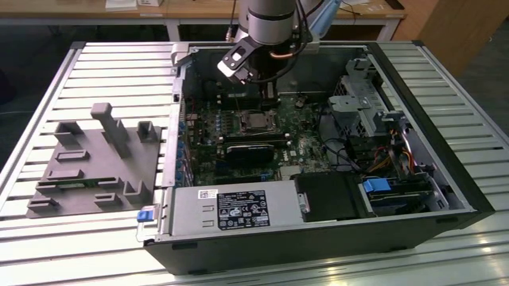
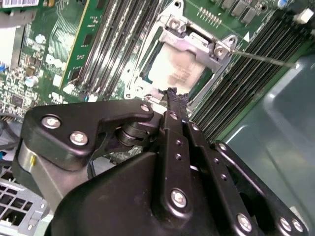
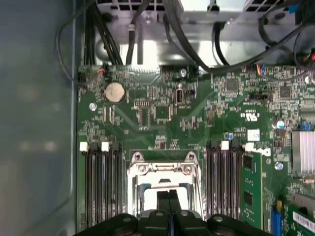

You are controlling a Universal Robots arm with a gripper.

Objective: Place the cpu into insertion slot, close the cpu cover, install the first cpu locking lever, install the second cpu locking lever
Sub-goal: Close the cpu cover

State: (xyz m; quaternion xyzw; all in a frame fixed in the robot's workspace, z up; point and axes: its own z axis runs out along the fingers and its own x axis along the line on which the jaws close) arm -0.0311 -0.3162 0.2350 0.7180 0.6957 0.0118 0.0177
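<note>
The gripper (image 2: pixel 172 94) hangs just over the insertion slot (image 1: pixel 256 121), mid-board in the open computer case (image 1: pixel 318 245). Its fingers are pressed together on nothing. The cpu (image 2: pixel 173 73) sits in the slot, with the cpu cover (image 2: pixel 192 45) down around it. A thin locking lever (image 2: pixel 261 57) juts out alongside.

Light glares white on the counter (image 1: pixel 71 238) along its near edge; the computer case (image 1: pixel 318 244) is dim inside; the cpu (image 2: pixel 174 73) shines pale.
</note>
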